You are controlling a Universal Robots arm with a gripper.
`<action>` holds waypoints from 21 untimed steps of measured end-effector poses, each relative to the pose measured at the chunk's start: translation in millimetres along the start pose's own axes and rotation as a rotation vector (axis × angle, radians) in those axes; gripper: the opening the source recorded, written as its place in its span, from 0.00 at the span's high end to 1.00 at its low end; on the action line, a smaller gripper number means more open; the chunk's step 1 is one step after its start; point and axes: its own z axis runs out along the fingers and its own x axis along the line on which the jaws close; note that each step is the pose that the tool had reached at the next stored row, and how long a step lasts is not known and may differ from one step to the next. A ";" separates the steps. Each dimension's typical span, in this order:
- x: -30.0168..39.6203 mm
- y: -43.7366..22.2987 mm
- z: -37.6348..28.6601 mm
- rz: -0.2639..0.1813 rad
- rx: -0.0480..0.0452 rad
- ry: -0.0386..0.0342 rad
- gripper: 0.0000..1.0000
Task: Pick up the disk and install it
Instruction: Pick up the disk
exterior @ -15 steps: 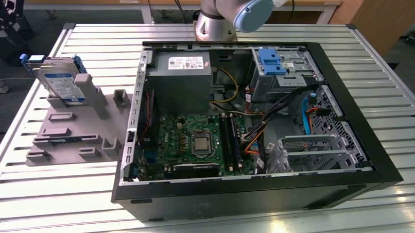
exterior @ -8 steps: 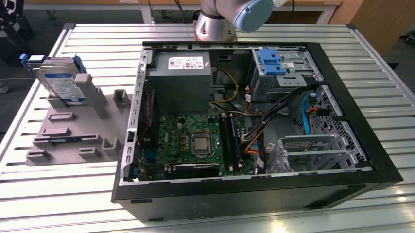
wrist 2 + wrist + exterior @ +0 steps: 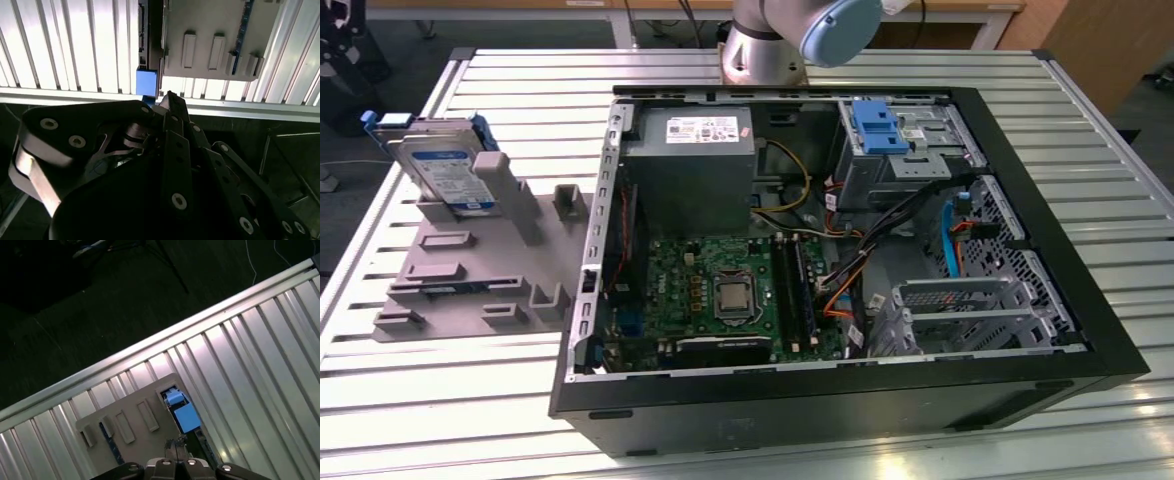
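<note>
Standing on edge in a grey fixture (image 3: pixel 467 262) at the desk's (image 3: pixel 454 400) far left, the disk (image 3: pixel 443 172) sits clipped in blue plastic. Right of it lies the open computer case (image 3: pixel 854 405), with the power supply (image 3: pixel 691 165) at its far left, the motherboard (image 3: pixel 720 290) nearer, and a blue bracket (image 3: pixel 874 125) lying flat at its far right. In the second wrist view the end effector (image 3: pixel 170 102) hovers above the disk, not touching; its fingers are together.

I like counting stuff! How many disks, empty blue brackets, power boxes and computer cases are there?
Disk: 1
Empty blue bracket: 1
Power box: 1
Case: 1
Total: 4
</note>
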 end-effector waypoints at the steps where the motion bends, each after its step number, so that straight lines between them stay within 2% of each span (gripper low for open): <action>1: 0.0 0.0 0.1 -0.018 -0.0004 0.0008 0.89; 7: 0.0 0.0 0.4 -0.124 -0.0026 0.0055 0.89; 14: 0.0 -0.1 0.8 -0.150 -0.0030 0.0065 0.89; 21: 0.1 -0.2 3.7 -0.271 -0.0056 0.0119 0.89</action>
